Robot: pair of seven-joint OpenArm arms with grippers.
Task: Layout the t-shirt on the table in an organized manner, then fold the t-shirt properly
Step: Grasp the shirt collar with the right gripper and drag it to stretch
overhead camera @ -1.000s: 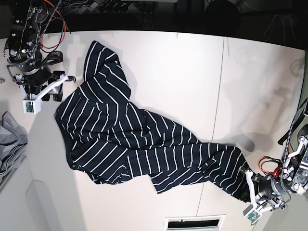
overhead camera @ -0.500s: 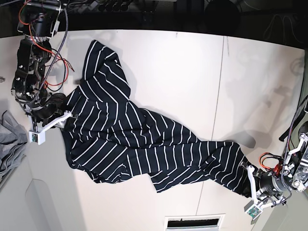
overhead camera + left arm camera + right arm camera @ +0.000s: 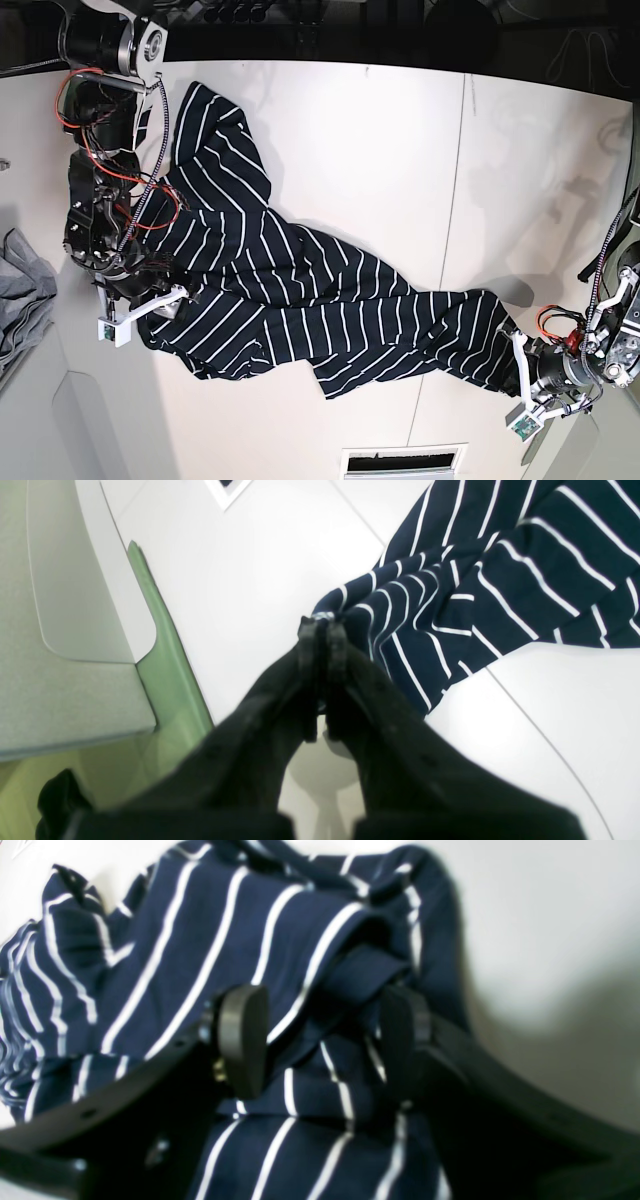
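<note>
While the t-shirt (image 3: 300,290) lies rumpled and slantwise across the table (image 3: 380,150), two risks stand out. Right gripper (image 3: 320,1040), at the onlooker's left: fingers (image 3: 240,1040) spread wide over a raised fold lying between them; closing there would likely pinch several layers and drag a bunch instead of one edge. Left gripper (image 3: 322,630), at the onlooker's right: jaws pressed together on the t-shirt's corner, cloth trailing beyond the tips; a hard pull risks slipping free.
</note>
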